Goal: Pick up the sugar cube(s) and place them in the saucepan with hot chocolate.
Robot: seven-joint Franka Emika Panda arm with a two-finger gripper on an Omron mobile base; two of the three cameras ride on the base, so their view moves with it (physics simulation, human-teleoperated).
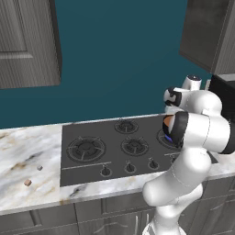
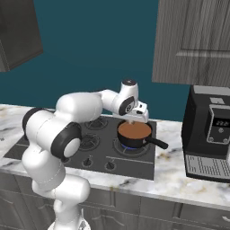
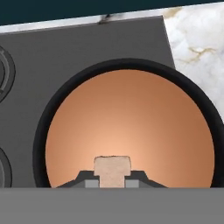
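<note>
My gripper (image 2: pixel 133 120) hangs just above the saucepan (image 2: pixel 134 131), a small dark pan of smooth brown hot chocolate on the front right burner, its black handle (image 2: pixel 158 143) pointing right. In the hand view the gripper (image 3: pixel 113 182) is shut on a small pale sugar cube (image 3: pixel 113 169) right over the brown liquid (image 3: pixel 131 127). Two more tiny cubes lie on the marble counter left of the cooktop: a greyish one (image 1: pixel 39 168) and a reddish-brown one (image 1: pixel 27 182).
The black cooktop (image 1: pixel 114 147) has several burners and a row of knobs (image 1: pixel 130 167) along its front. A black coffee machine (image 2: pixel 209 134) stands right of the pan, close to the handle's end. Grey wall cabinets (image 2: pixel 193 40) hang overhead.
</note>
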